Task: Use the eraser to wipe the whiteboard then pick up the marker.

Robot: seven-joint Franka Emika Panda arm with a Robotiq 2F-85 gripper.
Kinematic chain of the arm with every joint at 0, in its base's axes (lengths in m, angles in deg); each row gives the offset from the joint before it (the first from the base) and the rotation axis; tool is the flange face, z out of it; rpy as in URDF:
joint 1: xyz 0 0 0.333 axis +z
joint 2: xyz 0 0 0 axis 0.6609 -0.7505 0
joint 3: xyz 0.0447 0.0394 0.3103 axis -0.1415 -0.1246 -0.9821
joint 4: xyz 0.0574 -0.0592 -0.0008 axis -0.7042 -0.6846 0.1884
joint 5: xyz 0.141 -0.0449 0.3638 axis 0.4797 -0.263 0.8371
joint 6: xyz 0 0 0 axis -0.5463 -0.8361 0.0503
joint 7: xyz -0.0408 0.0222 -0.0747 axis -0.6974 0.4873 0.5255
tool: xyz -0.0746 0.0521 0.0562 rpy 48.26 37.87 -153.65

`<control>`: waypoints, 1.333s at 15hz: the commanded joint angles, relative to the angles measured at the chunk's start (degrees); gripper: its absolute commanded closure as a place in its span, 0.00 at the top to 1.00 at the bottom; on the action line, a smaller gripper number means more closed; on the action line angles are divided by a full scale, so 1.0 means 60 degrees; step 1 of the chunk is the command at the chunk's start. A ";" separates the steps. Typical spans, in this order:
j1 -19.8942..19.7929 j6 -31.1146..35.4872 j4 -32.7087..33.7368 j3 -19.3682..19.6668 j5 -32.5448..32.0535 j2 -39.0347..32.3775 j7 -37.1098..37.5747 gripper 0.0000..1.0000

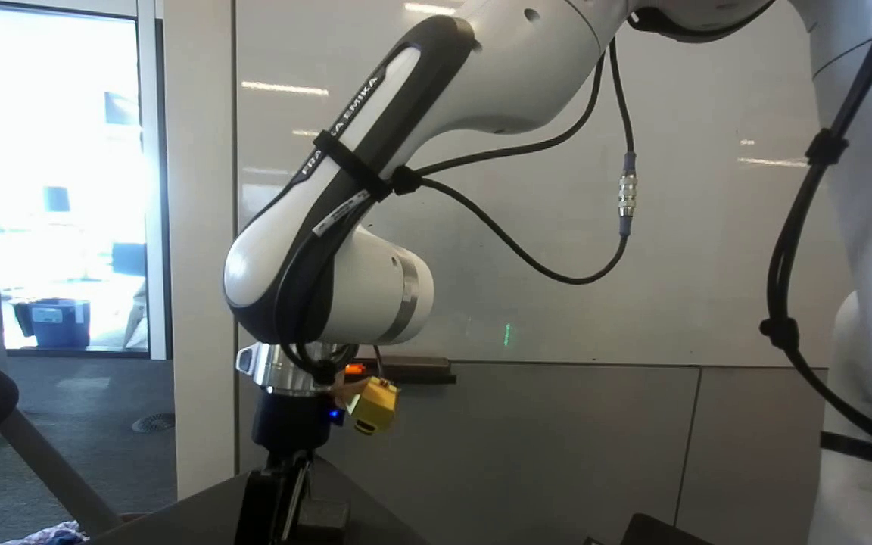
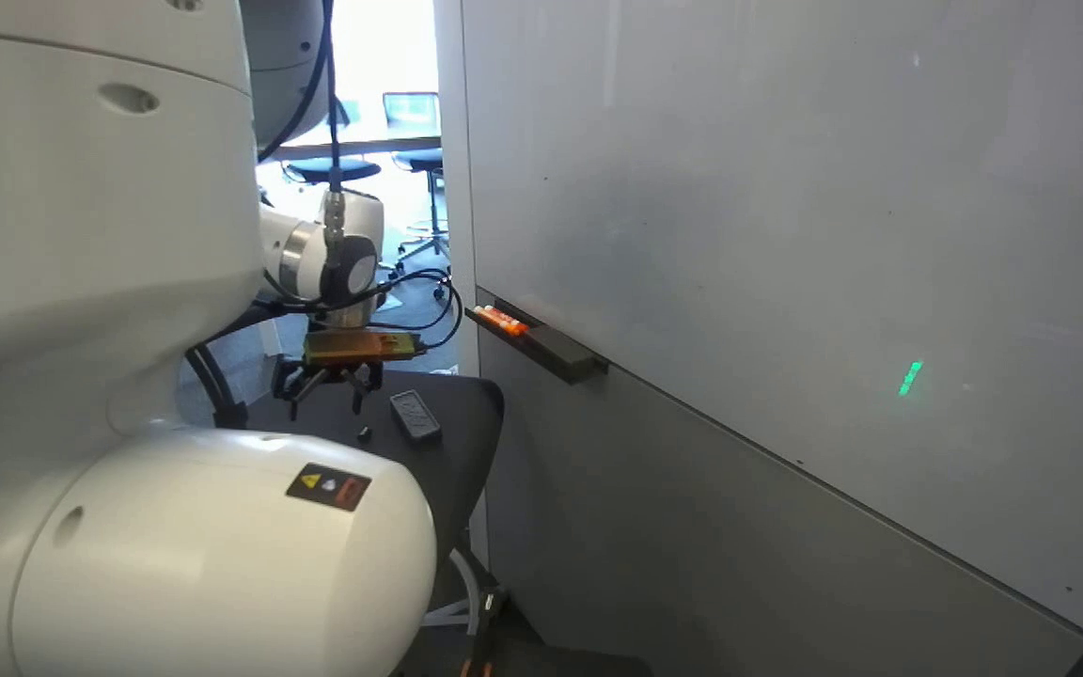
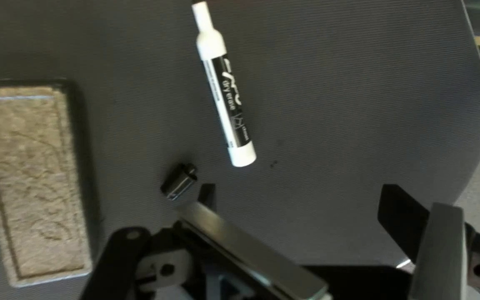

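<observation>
The eraser [image 3: 33, 183] lies on a dark flat surface, its textured brownish-grey face up, at the left of the wrist view; it also shows in both exterior views [image 1: 322, 520] [image 2: 415, 416]. The marker [image 3: 225, 96], white with a black label, lies on the same surface above the fingers in the wrist view. I cannot make it out in the exterior views. My gripper [image 3: 298, 193] is open and empty, pointing down above the surface, beside the eraser; it also shows in both exterior views [image 1: 273, 511] [image 2: 325, 407]. The whiteboard [image 1: 693, 265] [image 2: 739, 235] bears a short green mark [image 2: 910, 378].
A small black cap [image 3: 179, 181] lies between eraser and marker. The board's tray ledge [image 2: 509, 342] holds orange markers [image 2: 502, 321] and a dark block [image 2: 558, 354]. The dark surface [image 2: 471, 404] ends near the wall. A yellow box [image 1: 374, 406] and cables hang at the wrist.
</observation>
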 commanded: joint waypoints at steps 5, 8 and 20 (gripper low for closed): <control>0.0453 0.2076 -0.0980 -0.0404 -0.0571 -0.0547 -0.1007 1.00; 0.0434 0.3034 -0.1189 -0.0460 -0.1460 -0.0896 -0.0889 1.00; 0.0594 0.3718 -0.1165 0.0347 -0.4705 -0.1035 0.0862 1.00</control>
